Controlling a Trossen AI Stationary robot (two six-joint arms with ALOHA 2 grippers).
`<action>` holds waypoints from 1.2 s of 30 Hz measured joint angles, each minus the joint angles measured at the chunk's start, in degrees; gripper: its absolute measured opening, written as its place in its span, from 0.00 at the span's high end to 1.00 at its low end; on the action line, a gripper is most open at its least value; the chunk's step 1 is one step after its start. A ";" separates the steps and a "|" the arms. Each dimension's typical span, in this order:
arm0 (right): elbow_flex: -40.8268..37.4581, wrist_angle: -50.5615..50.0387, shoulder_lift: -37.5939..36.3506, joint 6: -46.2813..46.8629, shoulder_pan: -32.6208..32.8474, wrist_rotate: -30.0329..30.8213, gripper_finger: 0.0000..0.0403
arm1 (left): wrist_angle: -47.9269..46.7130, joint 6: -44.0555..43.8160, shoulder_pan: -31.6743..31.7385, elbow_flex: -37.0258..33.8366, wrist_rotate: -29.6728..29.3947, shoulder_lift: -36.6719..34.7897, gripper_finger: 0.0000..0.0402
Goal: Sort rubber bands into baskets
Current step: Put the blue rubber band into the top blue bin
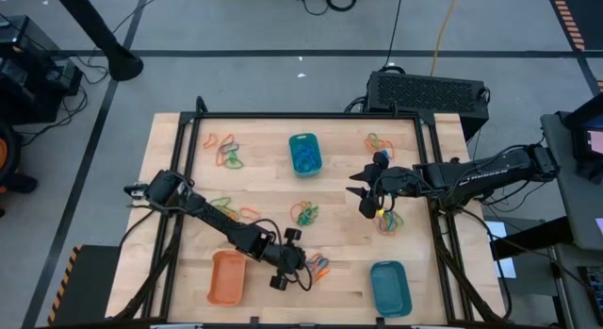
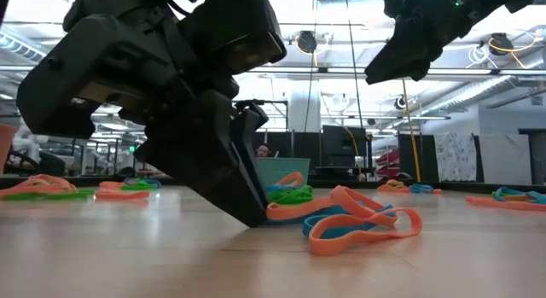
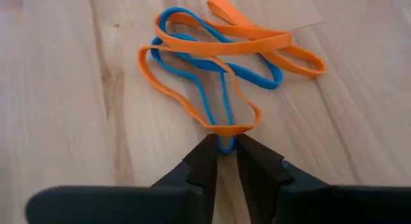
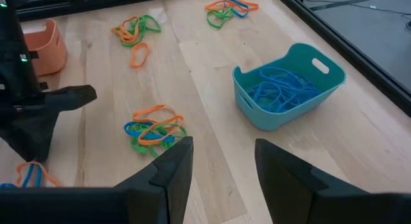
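A small tangle of orange and blue rubber bands (image 3: 212,63) lies on the wooden table near its front edge. My left gripper (image 3: 226,153) comes down at the tangle's near end, its fingertips closing on it; in the high view it (image 1: 306,265) stands between the orange basket (image 1: 227,277) and a teal basket (image 1: 390,287). A second teal basket (image 1: 304,153), holding blue bands, stands at the far middle. My right gripper (image 1: 362,192) hangs open above the table's right half, with nothing between its fingers. My left gripper is closing on the near end of a blue band (image 3: 225,146) between its two fingertips (image 3: 207,156), and an orange band's end loop (image 3: 229,129) lies right at the tips. The fingers slant down from the table's left. The bands lie slack on the wood (image 2: 358,221).
Other clusters of orange, blue and green bands lie at the far left (image 1: 226,150), far right (image 1: 380,140), centre (image 1: 306,213), left of centre (image 1: 226,208) and under the right gripper (image 1: 388,221). Dark frame rails (image 1: 429,169) edge the table.
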 joint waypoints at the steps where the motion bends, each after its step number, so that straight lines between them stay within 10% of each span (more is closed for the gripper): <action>1: 0.00 -0.06 0.00 0.00 0.02 -0.02 0.60 | 0.15 -0.02 0.03 0.00 0.18 0.24 0.87; 24: 11.41 -36.06 -1.66 11.96 7.54 -2.99 0.60 | -11.69 6.41 3.20 -0.04 -4.87 -15.92 1.00; 36: 11.45 -34.35 -1.68 10.33 7.61 -0.96 0.60 | -15.72 7.66 8.77 -0.04 -7.89 -18.58 1.00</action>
